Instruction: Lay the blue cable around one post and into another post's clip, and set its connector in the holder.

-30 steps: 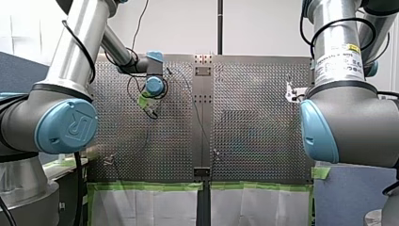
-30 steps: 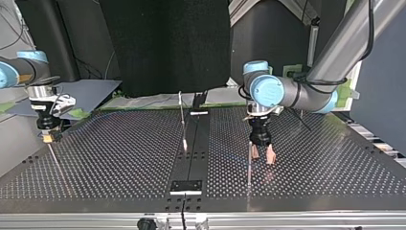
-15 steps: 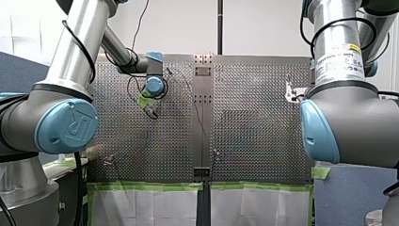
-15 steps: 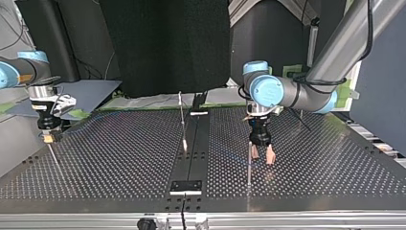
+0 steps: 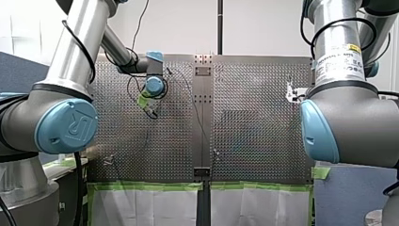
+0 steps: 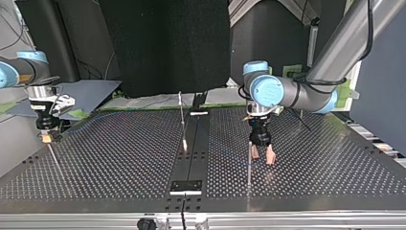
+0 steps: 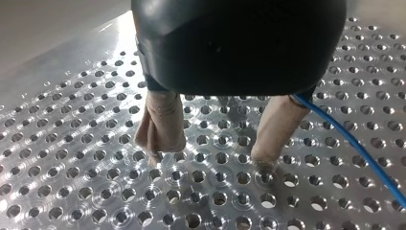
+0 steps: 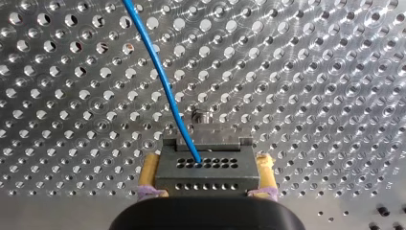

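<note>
The blue cable [image 8: 158,72] runs across the perforated plate into a grey connector block [image 8: 206,170]. My right gripper [image 8: 207,179] has that block between its yellow pads [image 8: 149,172], which lie against its sides. It stands at the top view's left edge [image 6: 46,138]. My left gripper [image 7: 218,143] hovers just above the plate, open, with nothing between its beige pads [image 7: 160,124]. The cable [image 7: 354,143] passes outside one finger. In the top view this gripper [image 6: 262,157] hangs beside a thin post [image 6: 249,165].
A second post [image 6: 182,120] rises near the plate's middle strip, and a small black plate [image 6: 186,186] lies at the near edge. In the front view two low fixtures [image 5: 110,160] [image 5: 215,153] stand near the plate's front. My right arm's big elbow [image 5: 348,122] blocks the right side.
My right gripper has stayed in place. My left arm and its open gripper have stayed in place.
</note>
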Controlling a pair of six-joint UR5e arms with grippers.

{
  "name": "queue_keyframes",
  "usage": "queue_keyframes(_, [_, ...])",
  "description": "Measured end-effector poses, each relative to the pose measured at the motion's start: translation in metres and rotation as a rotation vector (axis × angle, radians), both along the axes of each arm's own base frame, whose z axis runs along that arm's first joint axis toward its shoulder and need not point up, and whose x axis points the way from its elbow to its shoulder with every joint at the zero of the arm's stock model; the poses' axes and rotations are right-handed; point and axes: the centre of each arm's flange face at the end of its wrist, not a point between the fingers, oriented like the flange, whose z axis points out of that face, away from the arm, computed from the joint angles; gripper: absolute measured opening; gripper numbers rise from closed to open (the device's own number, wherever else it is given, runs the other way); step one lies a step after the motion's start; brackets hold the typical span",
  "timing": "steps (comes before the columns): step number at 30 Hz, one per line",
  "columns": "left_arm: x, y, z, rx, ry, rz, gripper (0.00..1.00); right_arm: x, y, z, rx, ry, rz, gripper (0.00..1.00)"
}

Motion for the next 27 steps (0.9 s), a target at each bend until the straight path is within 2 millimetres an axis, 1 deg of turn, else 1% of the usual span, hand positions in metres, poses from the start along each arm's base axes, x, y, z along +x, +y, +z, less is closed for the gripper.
queue_keyframes(1, [0.0,0.0,-0.0001,0.0,0.0,0.0,1.0,0.0,-0.0001,0.0001,-0.001,0.0,0.0,0.53])
queue_keyframes(3, [0.0,0.0,-0.0001,0.0,0.0,0.0,1.0,-0.0002,-0.0002,0.0002,-0.002,0.0,0.0,0.66])
queue_keyframes(4, [0.0,0.0,0.0,0.0,0.0,0.0,1.0,-0.0003,-0.0003,0.0002,-0.002,0.0,0.0,0.66])
queue_keyframes(5, [0.0,0.0,-0.0001,0.0,0.0,0.0,1.0,-0.0003,-0.0003,0.0001,-0.002,0.0,0.0,0.76])
queue_keyframes(6, [0.0,0.0,-0.0001,0.0,0.0,0.0,1.0,-0.0003,-0.0003,0.0002,-0.002,0.0,-0.001,0.84])
queue_keyframes(7, [0.0,0.0,0.0,0.0,0.0,0.0,1.0,-0.0003,-0.0003,0.0002,-0.002,0.0,-0.001,0.84])
queue_keyframes(8, [0.0,0.0,0.0,0.0,0.0,0.0,1.0,-0.0003,-0.0005,0.0005,-0.003,0.0,-0.001,0.93])
queue_keyframes(9, [0.0,0.0,-0.0001,0.0,0.0,0.0,1.0,-0.0001,-0.0005,0.0007,-0.003,0.0,-0.001,0.99])
queue_keyframes(27, [0.0002,0.0006,-0.0001,0.0,0.0,0.001,1.0,0.0027,-0.0001,0.0005,-0.005,0.0,0.003,0.99])
